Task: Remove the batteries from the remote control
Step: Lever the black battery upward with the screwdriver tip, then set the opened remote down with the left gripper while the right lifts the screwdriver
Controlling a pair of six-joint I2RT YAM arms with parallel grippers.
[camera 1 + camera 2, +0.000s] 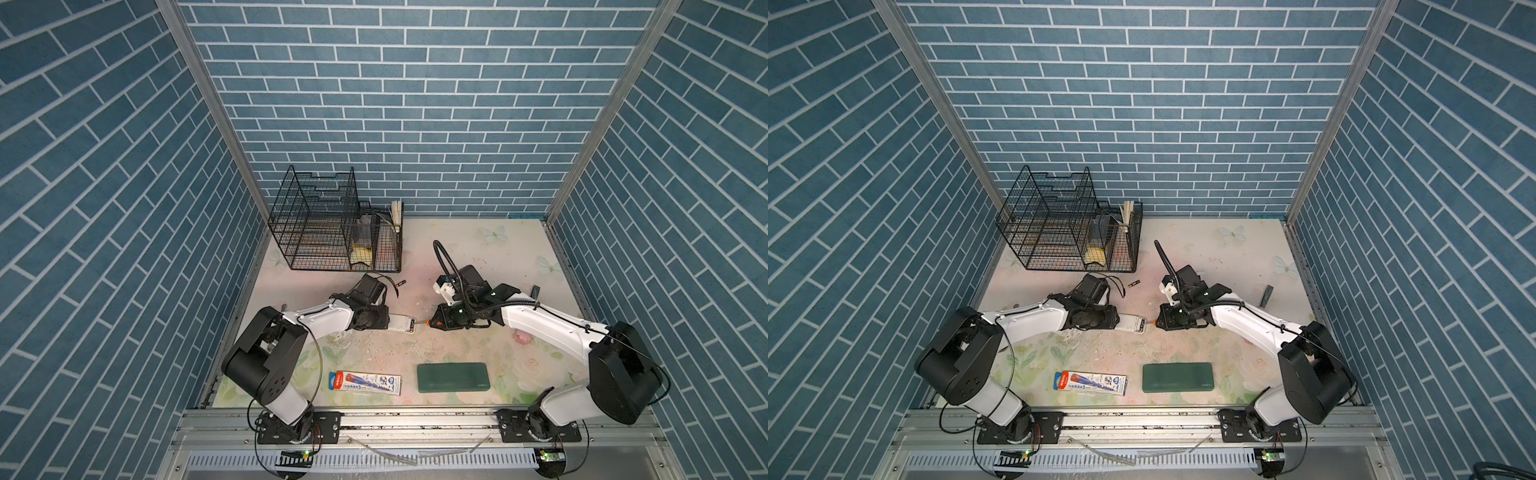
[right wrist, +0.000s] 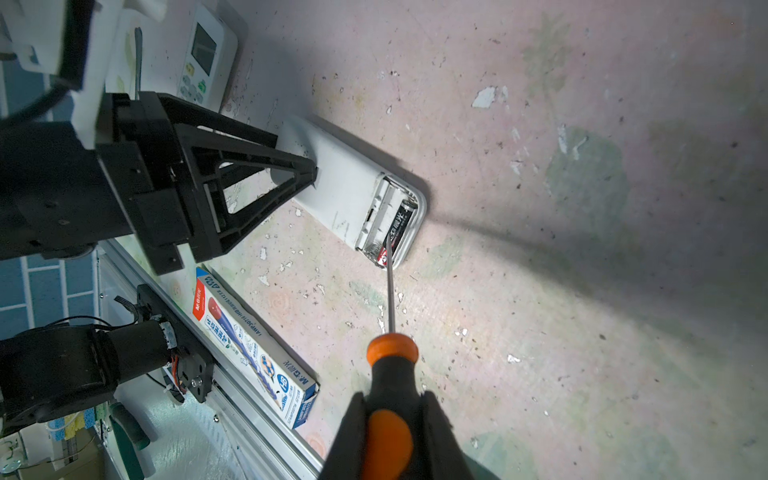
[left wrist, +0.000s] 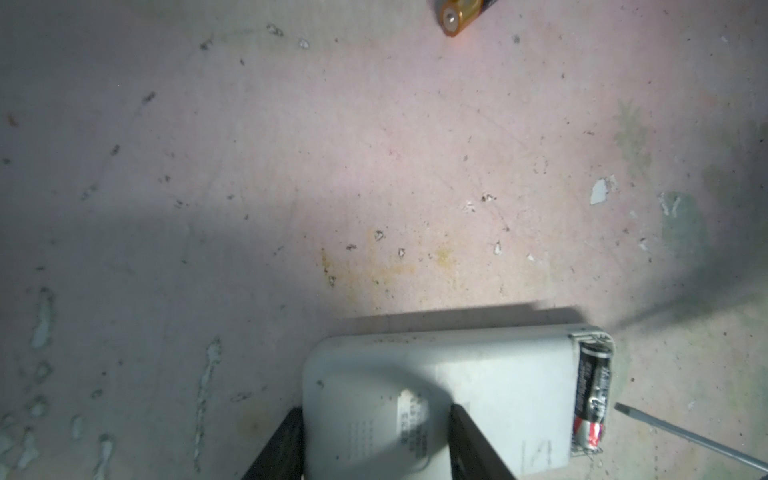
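Left gripper (image 2: 309,172) clamps the remote control (image 2: 345,183); right gripper (image 2: 390,432) grips the screwdriver (image 2: 388,374), tip at the battery (image 2: 397,226); pencil box (image 2: 249,345) nearby

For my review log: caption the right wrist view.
Right gripper levers screwdriver against battery in remote.

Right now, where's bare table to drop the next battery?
Free: far-right table, behind the right pincer. Also the strip between the remote and the pencil box and green case. Crowded: centre, where the left pincer grips the remote and the screwdriver probes; far left holds the wire rack; a loose battery lies behind the remote.
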